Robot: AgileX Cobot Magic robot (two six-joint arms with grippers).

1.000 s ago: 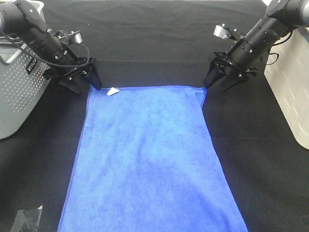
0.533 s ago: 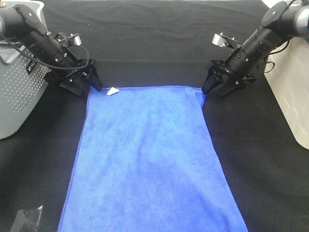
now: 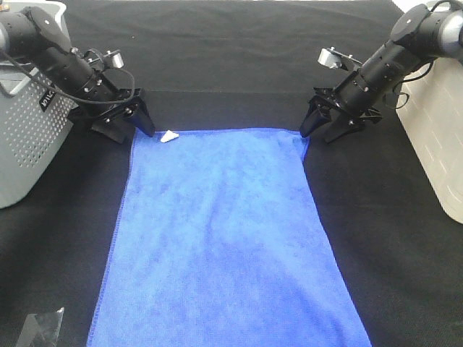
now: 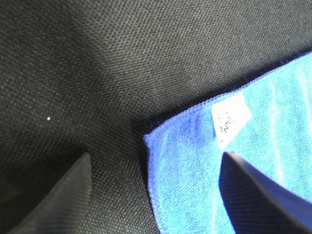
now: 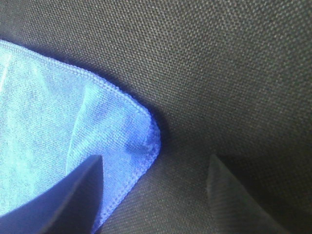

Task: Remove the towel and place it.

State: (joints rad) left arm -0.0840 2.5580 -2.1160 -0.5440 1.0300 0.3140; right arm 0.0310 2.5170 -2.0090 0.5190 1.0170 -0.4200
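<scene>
Royal-blue towel (image 3: 224, 238) lying flat on the black table cloth (image 3: 231, 58), folks, running from the near edge up the middle of the table, white tag (image 3: 168, 136) showing at its far-left corner. From up high, the left gripper (image 3: 129, 124) sits right at that corner and the right gripper (image 3: 325, 130) at the far-right one, both with their claws spread apart and nothing in them. Perforated grey basket (image 3: 29, 137) at the left edge, white bin (image 3: 441, 144) at the right edge, both well apart from the towel.

Over to the left wrist: the stitched corner (image 4: 161, 141) lies between the two dark fingers (image 4: 58, 200), one over bare black cloth, the other over blue pile just beside the tag. Whether the tips touch the fabric, I cannot tell.

Right wrist now: same picture. The rounded corner (image 5: 146, 131) sits between the spread fingers (image 5: 63, 200), one over towel, one over table.

My read: the towel is out and flat, so this is the approach before the grab. To do it well, lower both open claws over the corners and close them on the cloth; any sideways drift could snag a stitched edge and rumple a corner.
</scene>
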